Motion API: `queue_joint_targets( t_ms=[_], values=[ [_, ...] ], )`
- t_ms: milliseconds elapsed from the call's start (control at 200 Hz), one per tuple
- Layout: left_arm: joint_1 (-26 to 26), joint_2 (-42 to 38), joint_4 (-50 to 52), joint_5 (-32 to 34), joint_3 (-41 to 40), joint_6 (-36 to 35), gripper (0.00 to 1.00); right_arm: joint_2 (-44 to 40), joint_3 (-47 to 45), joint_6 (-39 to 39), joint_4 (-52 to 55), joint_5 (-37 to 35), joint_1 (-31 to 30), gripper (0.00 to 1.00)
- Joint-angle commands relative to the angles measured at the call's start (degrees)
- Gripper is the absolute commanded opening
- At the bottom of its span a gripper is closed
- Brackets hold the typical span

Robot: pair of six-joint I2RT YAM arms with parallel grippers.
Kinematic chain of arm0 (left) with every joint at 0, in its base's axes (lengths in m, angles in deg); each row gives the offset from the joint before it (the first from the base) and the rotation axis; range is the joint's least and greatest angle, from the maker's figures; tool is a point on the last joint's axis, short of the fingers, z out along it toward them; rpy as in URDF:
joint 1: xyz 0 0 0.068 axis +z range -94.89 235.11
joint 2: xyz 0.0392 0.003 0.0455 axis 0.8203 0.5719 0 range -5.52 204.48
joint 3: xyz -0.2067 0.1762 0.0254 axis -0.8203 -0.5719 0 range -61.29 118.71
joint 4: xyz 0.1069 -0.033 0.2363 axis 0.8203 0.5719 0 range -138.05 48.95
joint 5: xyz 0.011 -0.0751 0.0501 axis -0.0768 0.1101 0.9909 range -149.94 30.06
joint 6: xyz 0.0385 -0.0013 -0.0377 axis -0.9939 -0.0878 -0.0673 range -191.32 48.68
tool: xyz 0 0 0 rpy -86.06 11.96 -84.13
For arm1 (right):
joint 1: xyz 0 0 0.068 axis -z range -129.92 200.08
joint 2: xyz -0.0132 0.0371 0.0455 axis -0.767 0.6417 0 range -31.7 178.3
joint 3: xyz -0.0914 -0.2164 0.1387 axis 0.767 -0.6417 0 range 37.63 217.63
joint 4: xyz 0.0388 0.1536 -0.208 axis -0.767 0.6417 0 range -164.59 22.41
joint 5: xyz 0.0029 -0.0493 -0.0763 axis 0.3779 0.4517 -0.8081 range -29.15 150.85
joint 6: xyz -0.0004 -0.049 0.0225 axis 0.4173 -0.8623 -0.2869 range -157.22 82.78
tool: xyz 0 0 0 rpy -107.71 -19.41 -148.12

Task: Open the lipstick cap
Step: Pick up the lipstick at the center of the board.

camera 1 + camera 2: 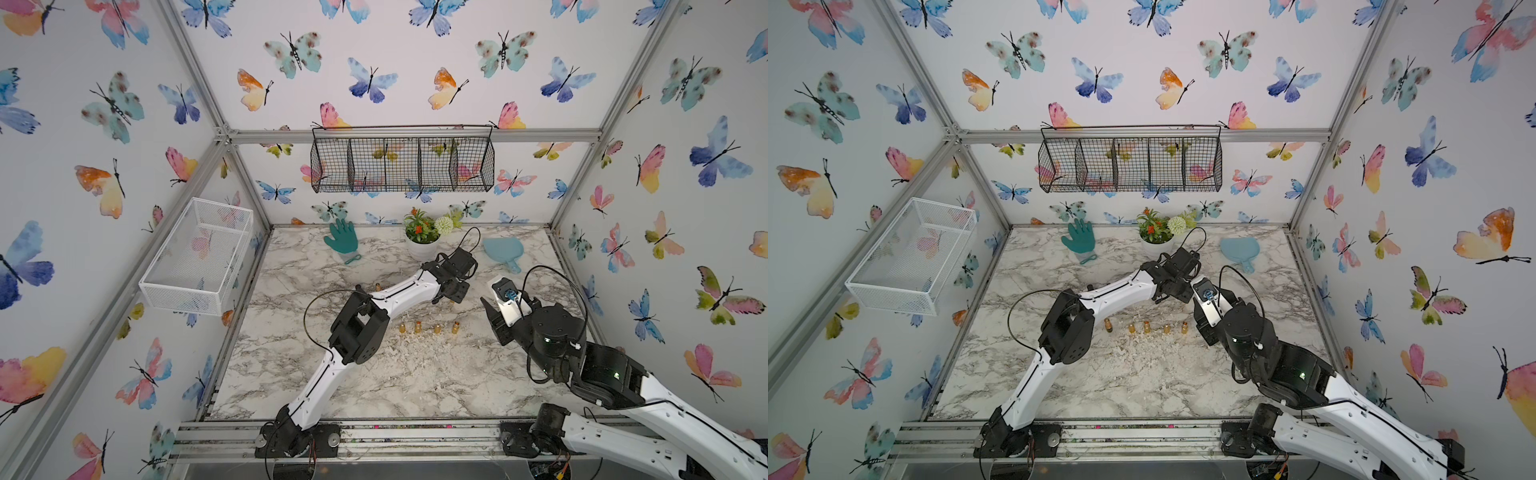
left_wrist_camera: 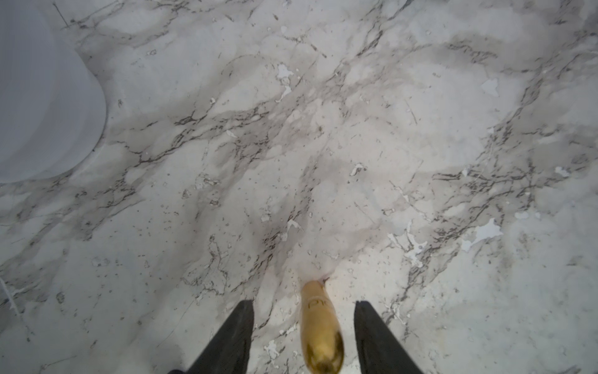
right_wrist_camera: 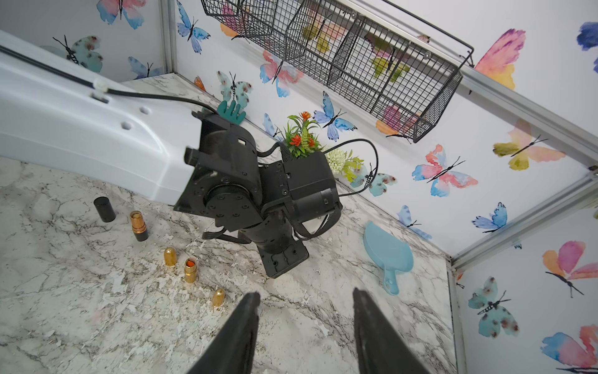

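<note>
Gold and mirror-glossy, the lipstick (image 2: 320,330) stands upright on the marble-patterned surface (image 2: 356,129). It is a smooth bullet shape with a domed top, the cap on, and faint lettering on its side. My left jaws stand apart on either side of it. Their flat matte-black fingers (image 2: 233,340) each leave a strip of bare surface beside the gold, so neither touches it. It sits toward the back middle of the surface, near the rounded white wall of the plant pot (image 2: 48,97). In both top views my left wrist hides it.

Closer to the front runs a row of small gold pieces (image 1: 437,329). My right wrist view picks out a closed gold bullet (image 3: 170,256), an open gold tube showing orange-red (image 3: 190,270), a copper tube on a black base (image 3: 139,221) and a matte black cylindrical cap (image 3: 104,209).

My right jaws are apart too and hold nothing, raised over the right side of the surface.

Grey veins and flaked white patches cover the surface. At the back lie a teal glove (image 1: 341,239) and a pale blue leaf-shaped dish (image 1: 503,251) — above them hangs a black wire basket (image 1: 403,162).
</note>
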Motion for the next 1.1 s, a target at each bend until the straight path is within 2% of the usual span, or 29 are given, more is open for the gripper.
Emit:
queue_joint_targets(
  t_ms=[0, 110, 305, 365, 661, 716, 851, 1016, 1096],
  values=[
    [0.09, 0.78, -0.54, -0.29, 1.13, -0.26, 0.50, -0.05, -0.84, 0.48, -0.37, -0.88, 0.01, 0.50],
    [0.07, 0.76, -0.54, -1.39, 1.15, 0.00, 0.47, -0.05, -0.84, 0.48, -0.37, -0.88, 0.01, 0.50],
    [0.10, 0.62, -0.80, -2.10, 1.11, -0.09, 0.33, -0.14, -0.89, 0.30, -0.52, -0.88, 0.01, 0.50],
    [0.06, 0.63, -0.89, -2.16, 1.20, -0.25, 0.32, -0.05, -0.87, 0.30, -0.53, -0.88, 0.01, 0.50],
    [0.71, -1.83, -0.80, -3.67, 0.07, 0.38, 0.12, 0.30, -0.22, -0.03, -0.49, -0.88, 0.01, 0.50],
    [1.74, -4.32, -0.80, -6.88, -1.10, 1.96, 0.10, 0.63, 0.14, -0.13, -0.39, -0.75, 0.01, 0.50],
    [5.57, -13.01, -0.78, -20.34, -5.37, 5.67, 0.06, 2.15, 0.38, -1.11, -1.49, 0.27, 0.01, 0.50],
    [8.34, -25.84, -1.51, -25.31, -13.05, 6.23, 0.05, 4.90, 2.17, -3.12, -4.80, 2.37, 0.01, 0.46],
    [10.93, -31.71, -1.33, -30.60, -17.04, 7.59, 0.05, 5.80, 2.73, -3.34, -6.61, 4.68, 0.01, 0.45]
  ],
)
